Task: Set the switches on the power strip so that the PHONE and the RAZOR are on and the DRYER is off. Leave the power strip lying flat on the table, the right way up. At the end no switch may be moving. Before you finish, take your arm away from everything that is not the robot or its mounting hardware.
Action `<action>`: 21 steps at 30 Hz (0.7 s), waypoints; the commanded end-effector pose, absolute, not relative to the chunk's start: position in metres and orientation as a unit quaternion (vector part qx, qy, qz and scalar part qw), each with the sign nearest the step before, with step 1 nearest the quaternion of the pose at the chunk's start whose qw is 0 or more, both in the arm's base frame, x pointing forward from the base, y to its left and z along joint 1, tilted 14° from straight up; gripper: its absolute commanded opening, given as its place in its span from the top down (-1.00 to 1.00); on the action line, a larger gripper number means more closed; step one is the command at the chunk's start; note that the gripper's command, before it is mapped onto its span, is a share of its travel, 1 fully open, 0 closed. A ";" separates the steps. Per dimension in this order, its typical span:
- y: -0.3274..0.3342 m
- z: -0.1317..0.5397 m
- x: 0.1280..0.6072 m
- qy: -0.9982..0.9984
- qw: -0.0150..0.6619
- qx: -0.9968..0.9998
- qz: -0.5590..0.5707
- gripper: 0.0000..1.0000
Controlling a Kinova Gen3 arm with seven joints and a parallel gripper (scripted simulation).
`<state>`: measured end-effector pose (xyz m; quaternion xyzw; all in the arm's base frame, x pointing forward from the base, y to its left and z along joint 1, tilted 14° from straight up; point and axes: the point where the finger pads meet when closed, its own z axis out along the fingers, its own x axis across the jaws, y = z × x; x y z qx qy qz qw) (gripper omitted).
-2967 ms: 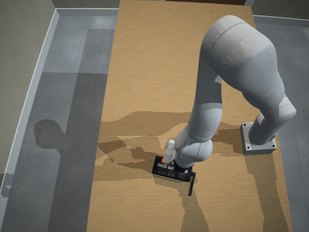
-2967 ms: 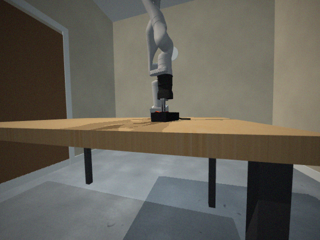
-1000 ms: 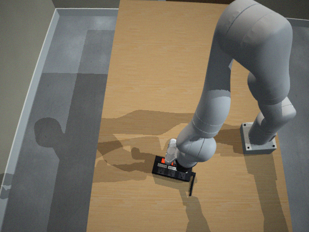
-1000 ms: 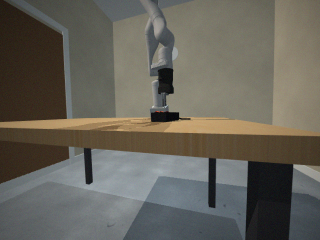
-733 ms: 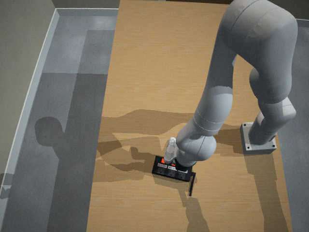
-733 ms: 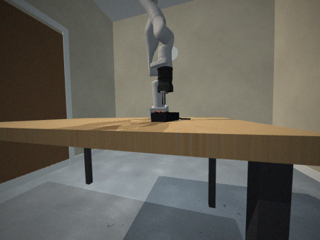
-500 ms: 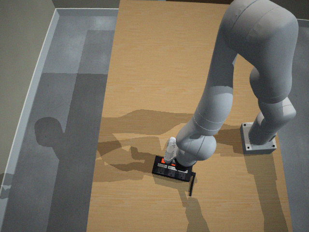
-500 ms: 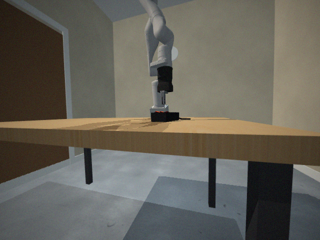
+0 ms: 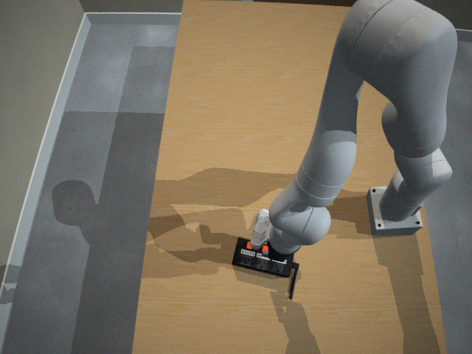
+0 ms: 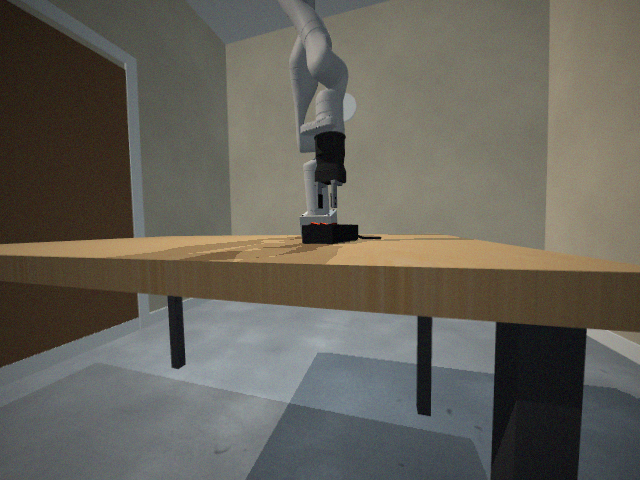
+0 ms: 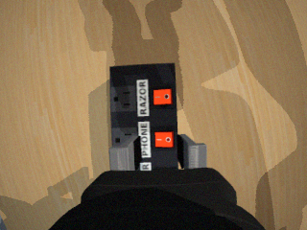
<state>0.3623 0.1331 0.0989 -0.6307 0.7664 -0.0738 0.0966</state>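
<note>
Top view: black power strip (image 9: 262, 260) seen flat on wooden desk (image 9: 236, 95), near edge side, cord end at right. Gripper (image 9: 260, 243) hung above strip's right part; two orange switches partly covered by it. Arm base (image 9: 375, 194) bolted at desk's right.

Exterior view: gripper (image 10: 327, 198) held vertical just over strip (image 10: 330, 233), fingers apart, nothing pinched.

Wrist view: fingers spread either side of strip (image 11: 125, 80). RAZOR switch (image 11: 163, 96) and PHONE switch (image 11: 164, 140) shown orange; DRYER switch hidden.

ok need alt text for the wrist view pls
Looking down past the open gripper, a black power strip lies on a wooden table. Orange switches sit beside its RAZOR and PHONE labels.
</note>
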 end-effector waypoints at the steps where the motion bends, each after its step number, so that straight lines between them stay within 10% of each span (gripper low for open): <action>1: 0.133 0.103 0.363 0.767 0.099 -0.630 -0.075 -1.00; 21: 0.132 0.160 0.348 0.767 0.099 -0.630 -0.075 -1.00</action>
